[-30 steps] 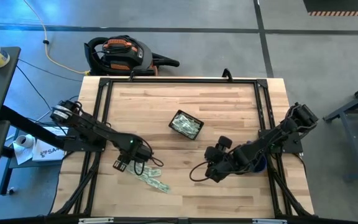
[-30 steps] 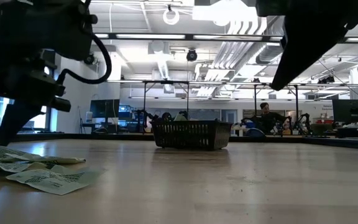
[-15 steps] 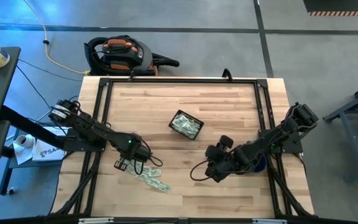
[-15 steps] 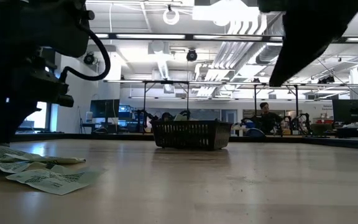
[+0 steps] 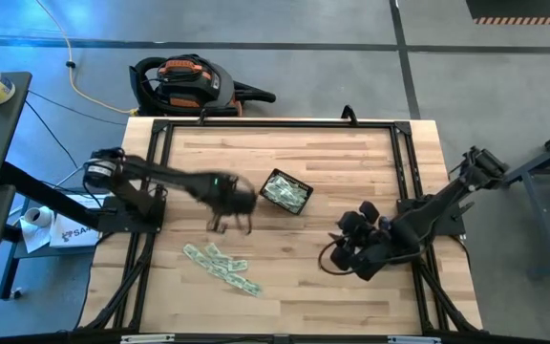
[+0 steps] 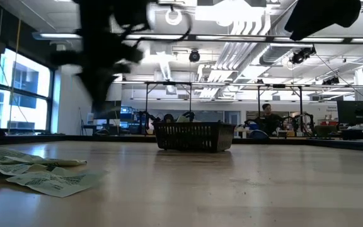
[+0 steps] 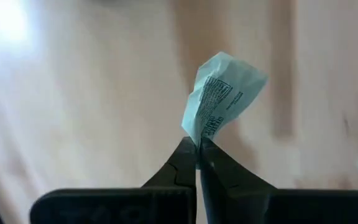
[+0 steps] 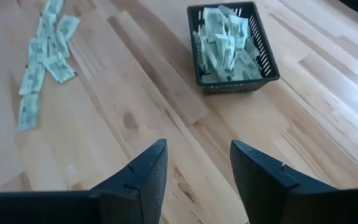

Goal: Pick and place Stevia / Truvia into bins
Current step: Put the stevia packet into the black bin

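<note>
A dark slatted basket (image 5: 285, 192) stands on the wood near the table's middle, filled with pale green sachets (image 8: 224, 38). More sachets (image 5: 222, 267) lie flat on the table at the near left. My left gripper (image 7: 197, 144) hangs blurred in the air just left of the basket (image 6: 194, 135), shut on one sachet (image 7: 219, 102). My right gripper (image 8: 197, 152) is open and empty above the table's near right, pointing slantwise toward the basket. My left gripper pinches one sachet by a corner (image 7: 194, 133) between its two fingertips. The fingers point steeply down. The sachet is crumpled and sticks out beyond the tips, lifted clear of the table.
A black frame rail (image 5: 153, 172) runs around the table's edges. A black and orange device (image 5: 184, 84) lies on the floor beyond the far edge. Bare wood lies between the loose sachets (image 6: 36, 173) and the basket.
My left gripper has shut on a sachet at the loose pile, then risen and swung toward the far right, toward the basket, carrying the sachet clear of the table. My right gripper has risen and drawn back toward the table's right edge.
</note>
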